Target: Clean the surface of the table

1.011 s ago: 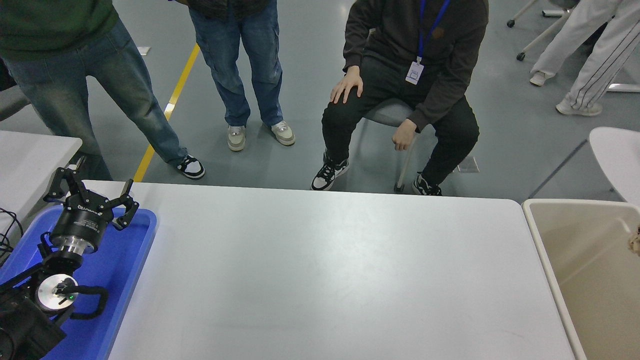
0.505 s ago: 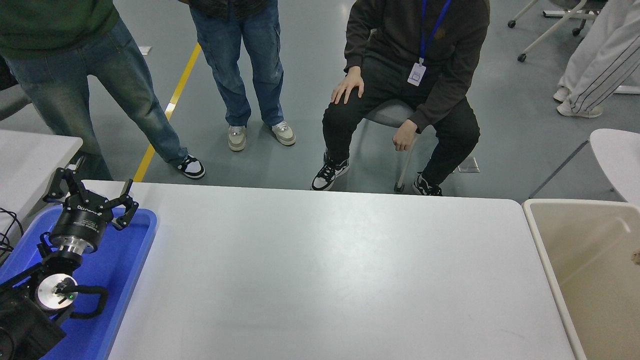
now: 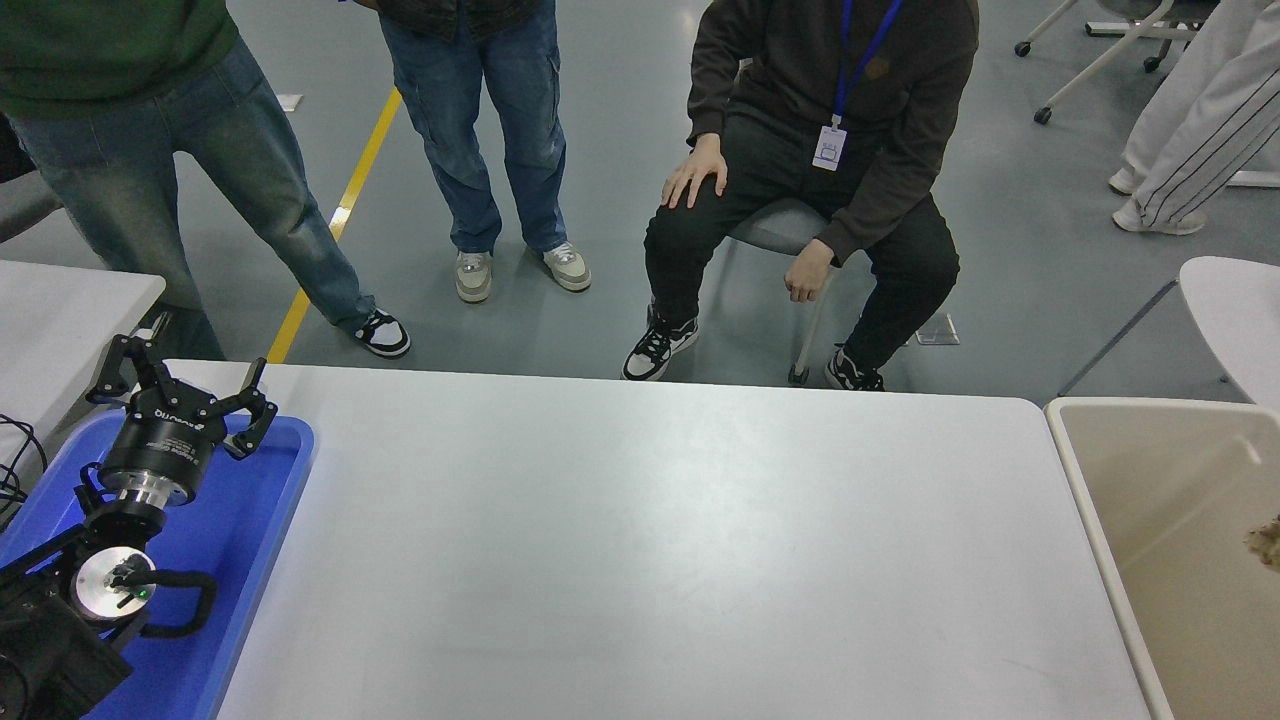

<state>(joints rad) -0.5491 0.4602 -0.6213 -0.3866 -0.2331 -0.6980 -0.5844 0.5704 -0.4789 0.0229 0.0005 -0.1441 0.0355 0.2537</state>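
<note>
Left gripper [image 3: 180,385] spread above blue tray [image 3: 265,520], beside table surface [image 3: 650,550].

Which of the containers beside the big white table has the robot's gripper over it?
The blue plastic tray at the table's left end; the left gripper hangs over it. The beige bin stands at the right end.

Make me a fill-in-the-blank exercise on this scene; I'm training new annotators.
1. The left gripper hangs over a tray whose colour is ____.
2. Its jaws stand ____.
3. The seated person beyond the white table rests one hand on a ____.
4. The beige bin stands at the table's ____ end.

Missing words: blue; open; knee; right
</note>
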